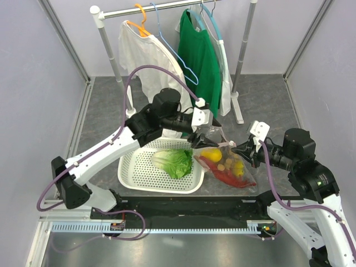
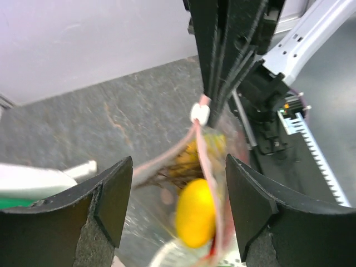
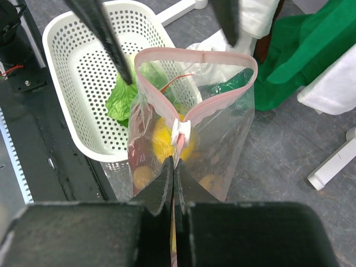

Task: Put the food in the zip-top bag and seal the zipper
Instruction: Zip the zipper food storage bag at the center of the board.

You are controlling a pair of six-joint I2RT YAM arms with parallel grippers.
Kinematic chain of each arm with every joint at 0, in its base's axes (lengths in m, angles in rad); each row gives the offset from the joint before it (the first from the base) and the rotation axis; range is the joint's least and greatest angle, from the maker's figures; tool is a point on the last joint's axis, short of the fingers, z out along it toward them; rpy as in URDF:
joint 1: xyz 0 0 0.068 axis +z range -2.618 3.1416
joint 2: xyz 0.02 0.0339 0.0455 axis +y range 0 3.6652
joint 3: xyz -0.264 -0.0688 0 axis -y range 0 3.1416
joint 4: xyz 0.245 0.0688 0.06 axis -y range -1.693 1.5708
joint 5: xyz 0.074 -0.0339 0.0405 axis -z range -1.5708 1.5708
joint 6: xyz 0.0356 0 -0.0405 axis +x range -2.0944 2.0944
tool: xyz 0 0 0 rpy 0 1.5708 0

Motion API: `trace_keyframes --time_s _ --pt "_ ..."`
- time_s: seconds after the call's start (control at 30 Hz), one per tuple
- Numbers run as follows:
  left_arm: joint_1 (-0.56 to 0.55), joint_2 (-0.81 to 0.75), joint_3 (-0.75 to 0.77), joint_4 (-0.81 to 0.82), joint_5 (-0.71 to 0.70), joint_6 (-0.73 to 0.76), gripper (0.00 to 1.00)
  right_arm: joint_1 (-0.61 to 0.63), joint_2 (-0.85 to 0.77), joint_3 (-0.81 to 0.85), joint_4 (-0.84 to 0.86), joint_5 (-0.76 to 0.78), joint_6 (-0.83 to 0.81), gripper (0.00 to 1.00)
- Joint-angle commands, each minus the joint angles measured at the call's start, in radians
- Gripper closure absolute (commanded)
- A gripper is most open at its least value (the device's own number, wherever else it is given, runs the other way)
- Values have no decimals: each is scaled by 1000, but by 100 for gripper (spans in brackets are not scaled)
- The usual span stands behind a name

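At the frame's bottom my right fingers point(image 3: 174, 172) are clenched on the zipper point(image 3: 197, 55), just under its white slider point(image 3: 181, 133). The zip-top bag point(image 3: 228, 139) hangs beyond, mouth looped wide, its food blurred together. My left fingers point(image 1: 207, 137) stand released astride that mouth. Farther off, the bag half hides the lettuce point(image 3: 123, 97) in the basket point(image 3: 78, 72).

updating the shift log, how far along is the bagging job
Done: lemon and red lobster sit inside the zip-top bag. In hand: right jaws shut on the zipper by its slider; left jaws stand open either side of the mouth. To do: lettuce lies in the basket, and the zipper gapes open.
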Motion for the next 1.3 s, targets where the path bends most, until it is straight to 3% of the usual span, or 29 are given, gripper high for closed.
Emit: trace_keyframes --time_s 0.0,0.27,0.57,1.07,1.27 --pt "-36 60 95 -19 41 160 27 -2 -11 8 12 -45 -49 100" --pt "-84 101 106 -22 42 168 28 -2 -13 9 2 -25 -48 100" --pt "-109 152 160 5 54 36 34 -5 -11 9 8 -34 -25 100" --pt "-86 120 80 2 21 23 83 -2 -42 17 -22 -8 -23 100" --pt "-49 112 38 -12 28 25 87 -2 -51 26 -33 -2 -26 100"
